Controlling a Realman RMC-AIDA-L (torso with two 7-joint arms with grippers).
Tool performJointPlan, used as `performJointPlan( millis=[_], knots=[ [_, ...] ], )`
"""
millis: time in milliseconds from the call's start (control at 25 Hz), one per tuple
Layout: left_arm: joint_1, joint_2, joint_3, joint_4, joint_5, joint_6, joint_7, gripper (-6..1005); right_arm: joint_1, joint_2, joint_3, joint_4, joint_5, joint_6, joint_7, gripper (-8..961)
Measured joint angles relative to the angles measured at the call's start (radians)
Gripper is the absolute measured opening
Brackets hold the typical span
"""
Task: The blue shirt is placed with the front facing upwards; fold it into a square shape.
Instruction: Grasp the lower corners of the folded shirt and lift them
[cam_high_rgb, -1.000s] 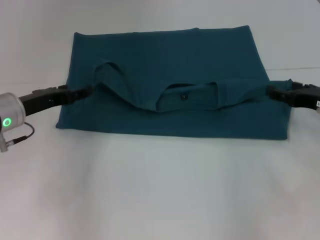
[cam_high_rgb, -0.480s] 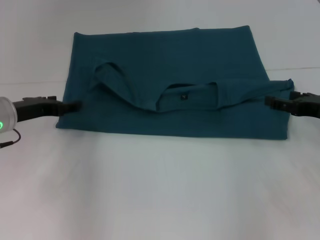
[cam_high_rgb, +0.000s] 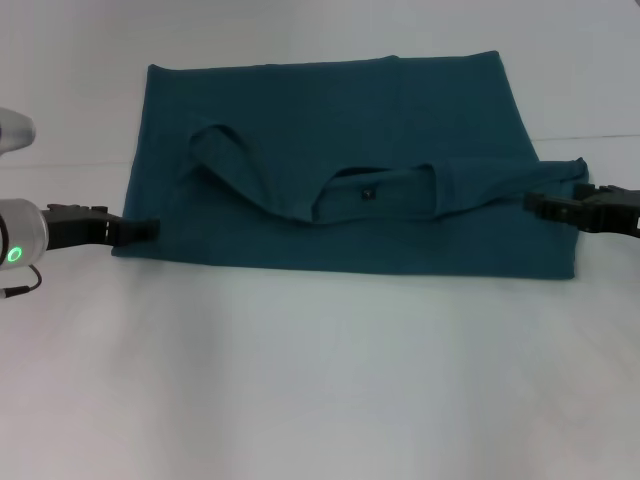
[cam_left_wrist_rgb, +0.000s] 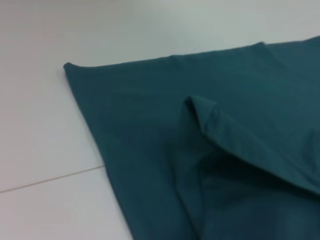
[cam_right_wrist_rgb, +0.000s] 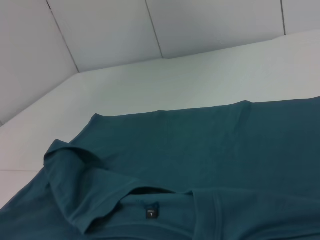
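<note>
1. Here, the blue shirt (cam_high_rgb: 340, 170) lies spread on the white table (cam_high_rgb: 320, 380), folded over into a wide band; its far edge runs straight and its near edge faces the robot.
2. The upper part has been folded down, so the neckline sits near the middle with its small dark neck tag (cam_high_rgb: 367, 194) facing up; the tag also shows in the right wrist view (cam_right_wrist_rgb: 152, 213).
3. A sleeve fold (cam_high_rgb: 215, 150) stands up in a loose ridge on the shirt's left part, seen close in the left wrist view (cam_left_wrist_rgb: 207, 120).
4. The left gripper (cam_high_rgb: 140, 228) is low at the shirt's left edge, its tips just at the cloth's near-left corner; whether it is clenched or released cannot be told.
5. The right gripper (cam_high_rgb: 540, 204) is held well above the shirt's right edge, tips over the cloth near the folded sleeve; its state cannot be told either.
6. A letter L is visible on the shirt's neck tag.
</note>
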Motion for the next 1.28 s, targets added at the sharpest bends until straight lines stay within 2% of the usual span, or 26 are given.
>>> performJointPlan(
  millis=[240,360,880,1280],
  knots=[
    [-0.041,-0.012,0.0,0.049,0.079,-0.025,-0.024,847,0.006,0.0,-0.004,0.0,-0.001,-0.001,0.001,929],
    [-0.066,-0.012,0.002,0.091,0.084,-0.042,-0.027,847,0.007,0.0,-0.005,0.0,-0.002,-0.001,0.001,929],
    [-0.103,-0.011,0.003,0.169,0.108,-0.143,-0.067,846,0.011,0.0,-0.016,-0.012,-0.001,-0.003,0.001,930],
    [-0.134,-0.018,0.011,0.222,0.111,-0.191,-0.061,846,0.021,0.0,-0.02,-0.013,-0.001,-0.003,0.002,929]
  ],
)
